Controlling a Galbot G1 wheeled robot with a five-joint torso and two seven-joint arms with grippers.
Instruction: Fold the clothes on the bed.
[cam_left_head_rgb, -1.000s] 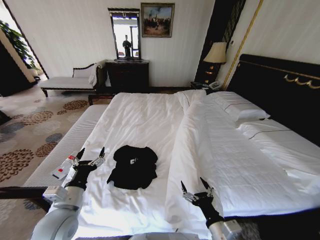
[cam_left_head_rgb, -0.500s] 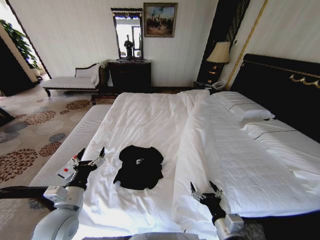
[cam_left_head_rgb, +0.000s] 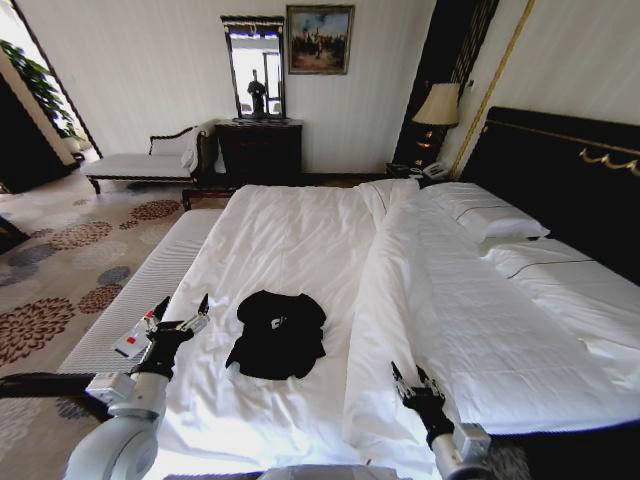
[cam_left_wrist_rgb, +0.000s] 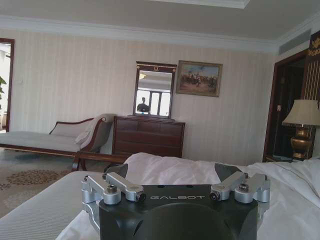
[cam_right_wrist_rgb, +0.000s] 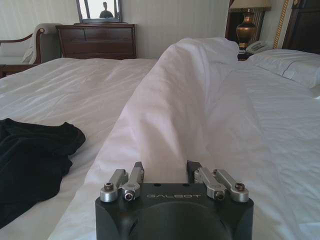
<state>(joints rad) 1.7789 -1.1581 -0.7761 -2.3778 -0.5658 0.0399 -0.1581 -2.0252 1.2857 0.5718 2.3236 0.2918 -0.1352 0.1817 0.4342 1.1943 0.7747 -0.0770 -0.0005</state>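
On bed (cam_left_head_rgb: 300, 240) edge: black T-shirt (cam_left_head_rgb: 277, 335) bunched | left claw (cam_left_head_rgb: 178, 318) spread, empty | right claw (cam_left_head_rgb: 414, 382) closing on duvet fold

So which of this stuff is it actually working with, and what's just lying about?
Job: black T-shirt, crumpled on the bed; open left pincer; closing right pincer.
Lying about: pillows, lamp, dresser, bench, painting.

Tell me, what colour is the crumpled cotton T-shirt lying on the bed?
Black, with small white lettering; the crumpled cotton T-shirt shows best in the head view.
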